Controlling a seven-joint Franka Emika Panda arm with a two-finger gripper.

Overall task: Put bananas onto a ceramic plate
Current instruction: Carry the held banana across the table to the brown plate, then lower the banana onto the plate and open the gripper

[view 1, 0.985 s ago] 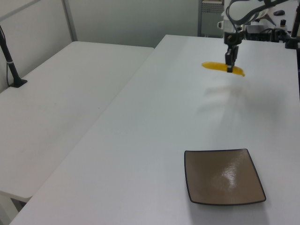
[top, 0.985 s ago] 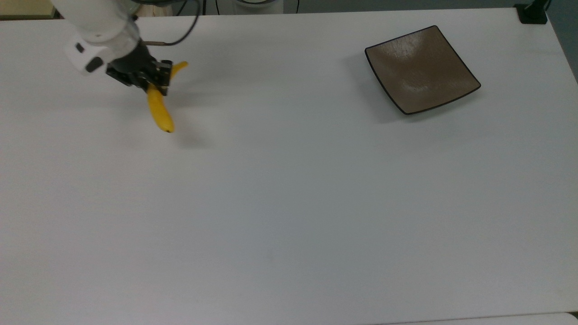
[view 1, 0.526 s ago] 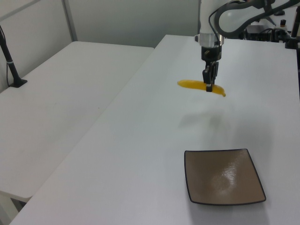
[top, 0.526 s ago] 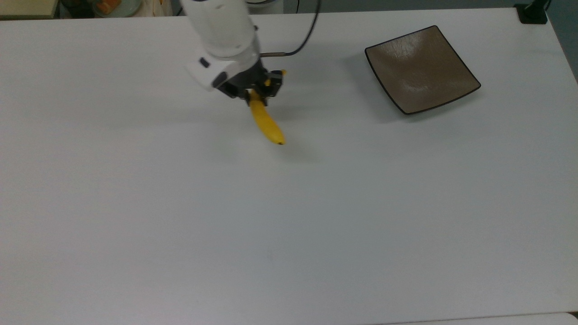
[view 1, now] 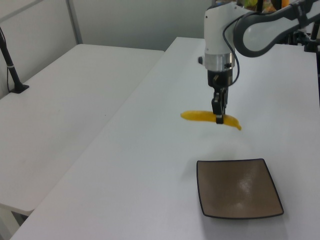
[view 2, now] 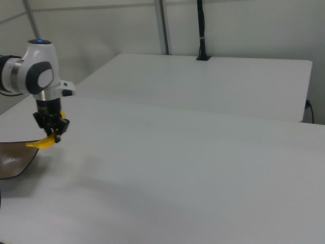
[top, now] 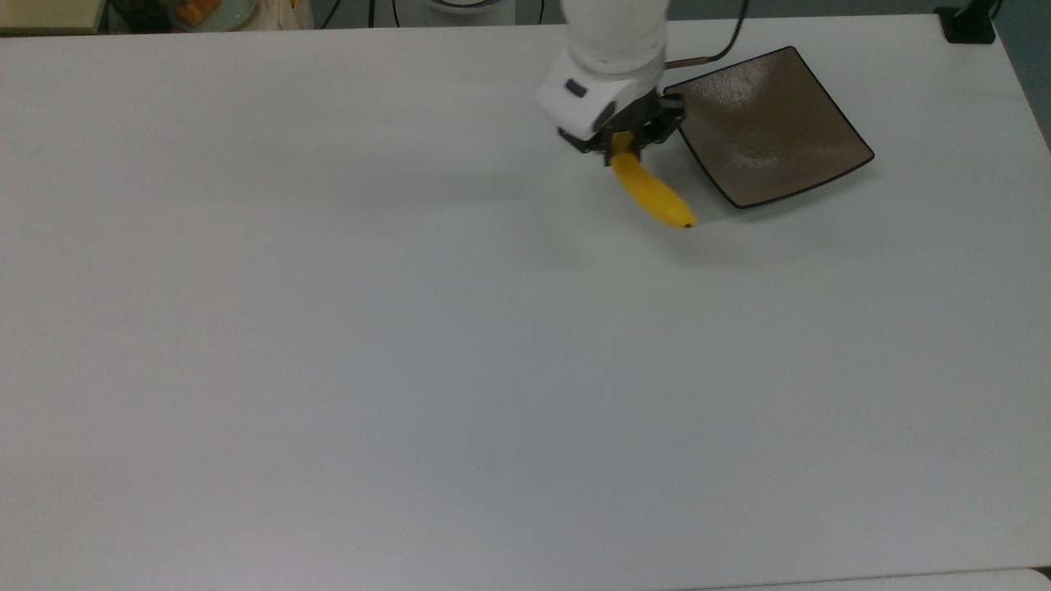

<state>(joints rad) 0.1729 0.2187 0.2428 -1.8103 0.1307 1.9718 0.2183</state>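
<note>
A curved yellow banana (top: pixel 653 194) (view 1: pixel 200 116) (view 2: pixel 43 143) hangs above the white table, held nearer one end by my gripper (top: pixel 626 146) (view 1: pixel 218 116) (view 2: pixel 52 132), which is shut on it. The square brown-grey ceramic plate (top: pixel 772 127) (view 1: pixel 240 188) (view 2: pixel 12 160) lies bare on the table. In the top view the banana's dark tip ends just left of the plate's near-left rim, and the gripper hovers by the plate's left corner. In the left view the banana floats a little beyond the plate's far edge.
A second white table (view 1: pixel 60 115) (view 2: pixel 213 81) adjoins this one, with a black post (view 1: pixel 10 65) (view 2: pixel 201 30) standing on it. A black base (top: pixel 969 25) sits at the table's far right corner in the top view. Cables and clutter line the top view's upper edge.
The arm has carried the banana steadily to the right in the top view, from the far left of the table to the plate's left corner. The grip on the banana is unchanged.
</note>
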